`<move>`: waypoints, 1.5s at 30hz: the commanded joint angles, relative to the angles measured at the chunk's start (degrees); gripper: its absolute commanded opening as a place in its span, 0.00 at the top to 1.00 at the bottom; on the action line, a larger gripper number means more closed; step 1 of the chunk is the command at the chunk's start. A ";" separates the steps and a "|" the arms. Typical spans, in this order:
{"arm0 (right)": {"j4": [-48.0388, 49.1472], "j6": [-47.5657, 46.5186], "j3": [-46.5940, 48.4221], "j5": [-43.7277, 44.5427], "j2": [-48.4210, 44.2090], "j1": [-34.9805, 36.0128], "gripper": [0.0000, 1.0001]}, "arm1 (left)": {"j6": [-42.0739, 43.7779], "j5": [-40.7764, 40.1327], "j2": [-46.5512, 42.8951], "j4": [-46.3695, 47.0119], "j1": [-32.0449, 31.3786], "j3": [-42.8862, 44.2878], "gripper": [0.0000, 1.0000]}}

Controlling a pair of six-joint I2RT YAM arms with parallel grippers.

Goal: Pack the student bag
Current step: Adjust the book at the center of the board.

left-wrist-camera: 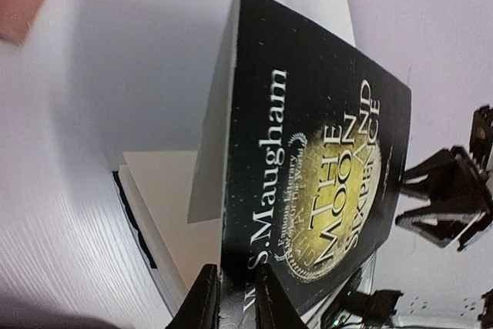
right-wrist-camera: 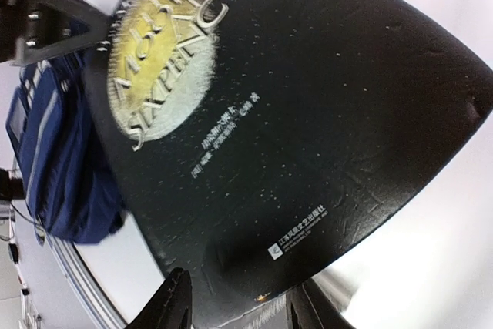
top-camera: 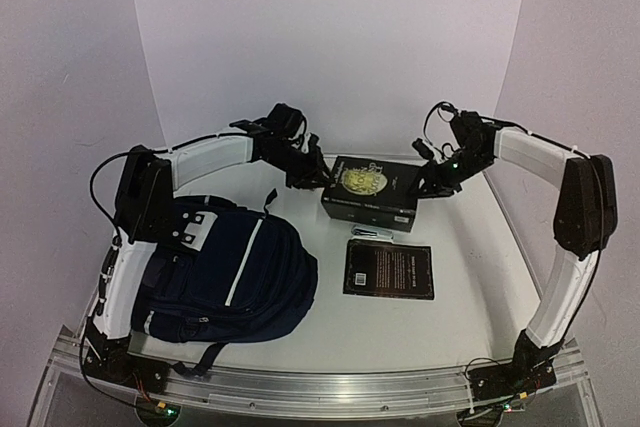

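The left gripper (left-wrist-camera: 236,302) has its two fingers drawn close together on the near edge of the black book (left-wrist-camera: 323,159), pinching what looks like the front cover alone, with cream pages showing below and to its left. The right gripper (right-wrist-camera: 240,306) straddles the opposite edge of the book at a middling opening; whether its pads press the book yet cannot be told. The student bag (top-camera: 225,267) lies on the table behind the left gripper, back toward that arm's base, and across the book from the right gripper. It rests on its back, and no open mouth shows from above. To do this lift well, the left fingers would probably need to take the whole block of pages rather than the cover, or the book may fan open. The right gripper should seat deeper before squeezing, and both should rise together, level. The bag likely needs opening before the book can go in.
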 commanded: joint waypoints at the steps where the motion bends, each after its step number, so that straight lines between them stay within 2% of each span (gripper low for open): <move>1: -0.65 -8.26 -6.89 -2.42 -2.49 2.36 0.59 | 7.70 6.60 -5.13 -5.13 -9.92 -2.18 0.84; 4: -0.65 -10.22 -7.49 1.60 0.11 1.81 0.59 | 10.98 9.17 -2.73 -9.22 -11.68 -0.74 0.82; 7: -1.08 -11.76 -5.78 4.03 3.39 -0.31 0.56 | 16.52 10.22 0.97 -17.33 -14.39 5.00 0.76; 9: -1.51 -12.23 -3.57 4.89 4.76 -1.92 0.48 | 19.20 11.56 2.93 -20.64 -15.46 8.28 0.70; 12: -2.76 -12.46 -0.57 5.66 5.57 -4.20 0.33 | 20.62 13.36 1.72 -20.59 -15.13 7.46 0.56; 16: -5.29 -13.10 -0.76 6.25 4.21 -7.19 0.18 | 18.20 14.84 -0.18 -18.64 -11.06 5.55 0.37; 21: -7.83 -13.95 -6.20 6.45 0.75 -10.15 0.14 | 13.39 11.45 -0.62 -13.99 -4.28 3.69 0.26; 23: -9.14 -13.57 -8.34 5.35 -0.30 -11.35 0.14 | 12.70 10.85 1.01 -13.46 -2.86 5.16 0.25; 28: -12.29 -12.79 -13.33 -0.11 -0.66 -12.62 0.15 | 10.82 15.40 5.42 -12.30 -1.61 7.56 0.26; 35: -11.16 -9.39 -14.58 -11.47 6.67 -16.03 0.15 | 9.06 16.55 5.49 -6.22 -2.32 3.30 0.27; 38: -8.54 -6.84 -15.81 -12.16 9.13 -16.28 0.15 | 8.98 16.67 6.64 -5.88 -2.85 4.44 0.27; 45: 3.18 2.10 -22.37 -9.58 7.34 -16.28 0.15 | 9.75 18.83 9.23 -6.04 -5.24 5.92 0.29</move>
